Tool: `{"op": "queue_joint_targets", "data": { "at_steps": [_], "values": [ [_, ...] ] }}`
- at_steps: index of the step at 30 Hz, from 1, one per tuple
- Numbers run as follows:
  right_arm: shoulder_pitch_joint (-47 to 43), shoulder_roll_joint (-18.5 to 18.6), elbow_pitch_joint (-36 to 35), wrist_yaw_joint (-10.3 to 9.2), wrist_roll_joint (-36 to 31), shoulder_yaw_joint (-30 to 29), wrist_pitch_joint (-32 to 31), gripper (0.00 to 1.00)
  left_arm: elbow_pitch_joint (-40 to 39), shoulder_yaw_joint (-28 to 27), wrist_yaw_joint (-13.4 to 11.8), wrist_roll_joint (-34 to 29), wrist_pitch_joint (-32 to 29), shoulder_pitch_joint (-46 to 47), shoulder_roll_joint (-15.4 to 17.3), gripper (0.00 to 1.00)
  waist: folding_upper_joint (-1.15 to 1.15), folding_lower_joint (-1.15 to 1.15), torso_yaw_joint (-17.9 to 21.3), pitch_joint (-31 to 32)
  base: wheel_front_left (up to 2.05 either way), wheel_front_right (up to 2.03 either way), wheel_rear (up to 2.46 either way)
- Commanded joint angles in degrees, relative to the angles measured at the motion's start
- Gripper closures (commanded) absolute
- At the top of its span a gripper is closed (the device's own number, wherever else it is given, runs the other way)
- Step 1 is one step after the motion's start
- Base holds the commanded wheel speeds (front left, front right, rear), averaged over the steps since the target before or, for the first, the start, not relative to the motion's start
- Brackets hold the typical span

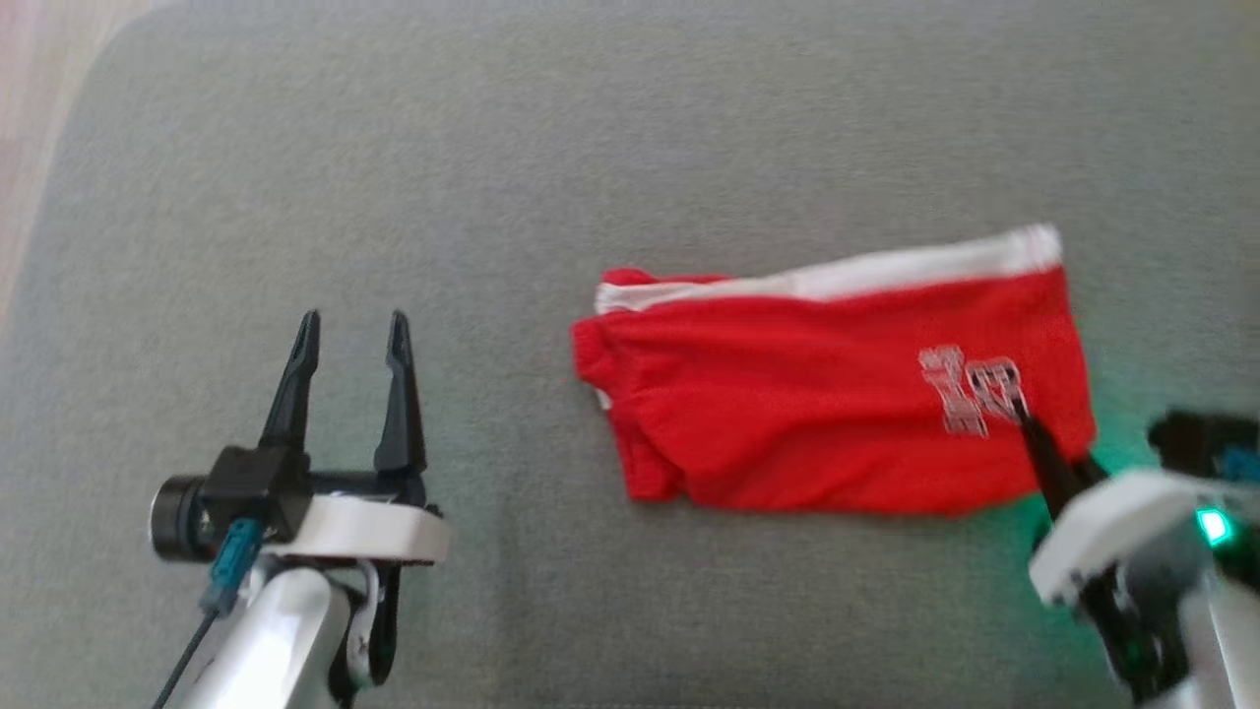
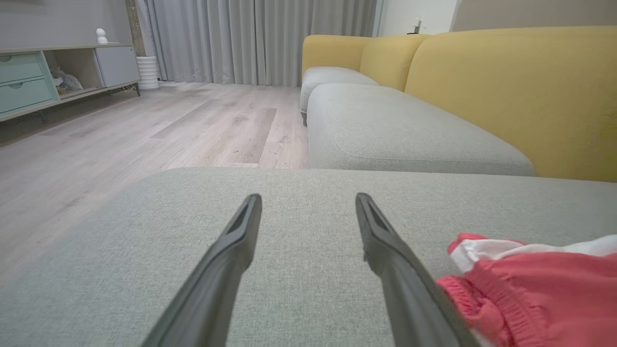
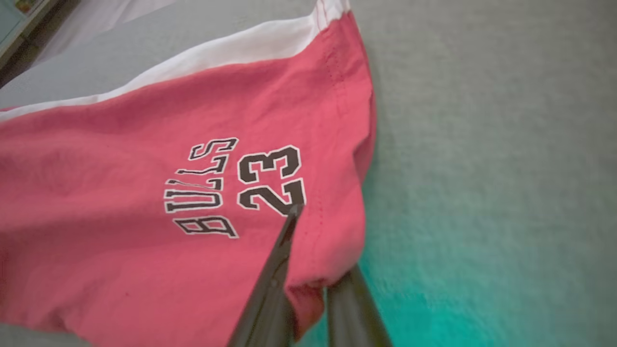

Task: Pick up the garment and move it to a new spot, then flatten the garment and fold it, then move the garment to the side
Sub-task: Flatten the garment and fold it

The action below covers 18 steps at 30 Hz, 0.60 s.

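Pinching the near right corner of the garment (image 1: pixel 807 394), my right gripper (image 3: pixel 315 284) had its fingers drawn almost together, one lying on top of the red cloth just below the "BULLS 23" print (image 3: pixel 236 188) and the other tucked beneath the hem, so I judged the hold to be on cloth and nothing else. The garment lay doubled over on the right half of the grey cushion (image 1: pixel 492 148), white band (image 1: pixel 886 271) along its far edge and gathered waist toward my left gripper (image 1: pixel 354 320), which hung spread wide and empty over bare cushion, well apart from the cloth. Though it looked folded already, I took the step to be folding it further, hem end over toward the waist. One corner was a thin hold for that: to do it well I reckoned I should lift the hem end evenly up and over, lest the layers peel open, or bring the idle claw to the waist end and hold that end still. The woven cover looked grippy enough to drag at the underside. Past the cushion were pale wood floor (image 2: pixel 168 125), a yellow-backed sofa (image 2: pixel 506 86), grey curtains (image 2: pixel 241 38) and a low cabinet (image 2: pixel 29 77).
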State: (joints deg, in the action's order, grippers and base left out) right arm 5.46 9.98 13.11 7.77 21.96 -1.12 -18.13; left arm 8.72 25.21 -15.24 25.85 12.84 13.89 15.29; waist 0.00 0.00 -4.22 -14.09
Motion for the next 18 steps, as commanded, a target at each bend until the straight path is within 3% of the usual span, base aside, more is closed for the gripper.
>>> {"op": "queue_joint_targets", "data": {
  "at_steps": [1,7,11,14,18],
  "values": [
    [-1.41,-0.68,-3.62,-0.28,-0.84,-0.81,0.46,1.00,-2.51,-2.78,-0.64,0.29,-0.24,0.61,1.77,0.00,0.00,0.00,1.54,1.07,0.00,0.00,0.00],
    [-3.96,-2.40,-6.77,-0.28,-2.44,-3.69,-0.21,1.00,-3.90,-2.41,-0.89,0.42,-1.22,-0.30,2.28,0.00,0.00,0.00,2.40,1.42,0.00,0.00,0.00],
    [-1.70,-1.74,-9.64,-0.28,-3.86,-1.82,-0.60,1.00,-4.26,-1.69,-0.77,0.29,-1.86,-0.03,2.23,0.00,0.00,0.00,2.07,1.71,0.00,0.00,0.00],
    [1.46,-1.49,-13.23,-0.28,-4.59,3.27,-0.93,1.00,-4.20,-0.99,-0.57,0.24,-2.24,0.23,1.97,0.00,0.00,0.00,1.39,2.20,0.00,0.00,0.00],
    [5.42,-3.15,-16.73,-0.28,-3.44,14.53,-1.94,1.00,-3.94,-0.46,-0.39,0.36,-2.36,0.26,1.75,0.00,0.00,0.00,0.26,2.82,0.00,0.00,0.00]
  ]
}}
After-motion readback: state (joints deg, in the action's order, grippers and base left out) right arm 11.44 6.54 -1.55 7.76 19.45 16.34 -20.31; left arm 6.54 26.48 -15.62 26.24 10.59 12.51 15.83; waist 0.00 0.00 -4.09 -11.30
